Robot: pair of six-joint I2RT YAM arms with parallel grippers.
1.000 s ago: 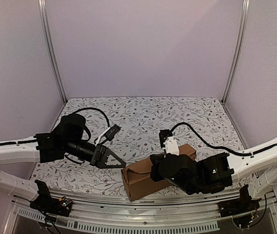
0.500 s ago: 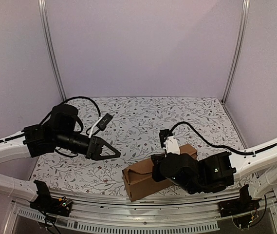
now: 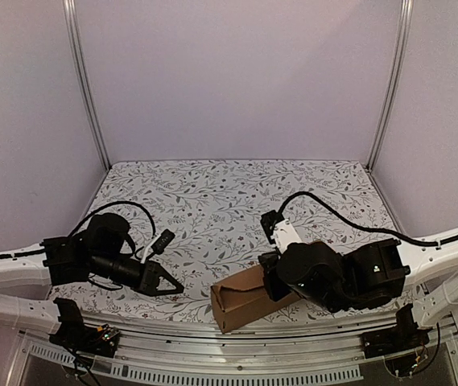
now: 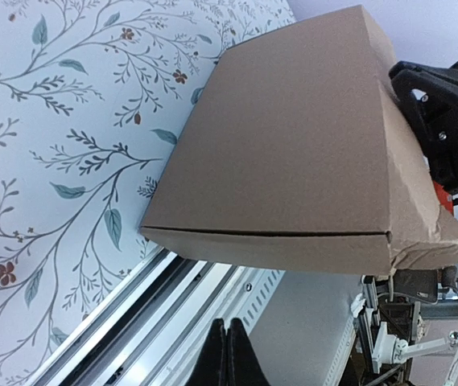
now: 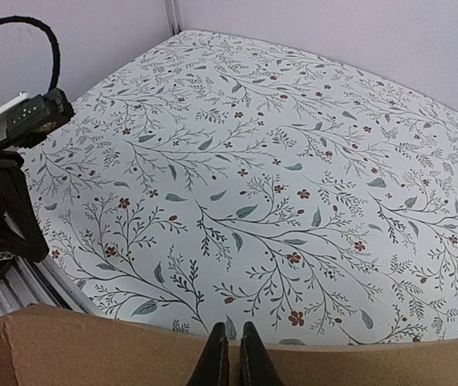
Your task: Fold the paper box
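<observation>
The paper box [image 3: 241, 297] is folded into a shallow brown cardboard mailer and lies at the table's near edge, its left end facing my left arm. In the left wrist view the paper box [image 4: 293, 161] fills the upper right, lid down with a dark seam along its front. My right gripper [image 5: 230, 354] is shut, and its tips rest on the far edge of the box top [image 5: 92, 354]. From above it is hidden under the right wrist [image 3: 325, 277]. My left gripper [image 3: 176, 288] is shut and empty, low over the table, a short way left of the box.
The floral table cover [image 3: 229, 201] stretches back to lilac walls with metal corner posts [image 3: 88, 88]. An aluminium rail [image 3: 212, 342] runs along the near edge just in front of the box; it also shows in the left wrist view [image 4: 132, 314]. Black cables trail from both wrists.
My left arm has drawn back and dropped toward the near left, away from the box. My right arm has shifted over the box, which has slid and turned slightly.
</observation>
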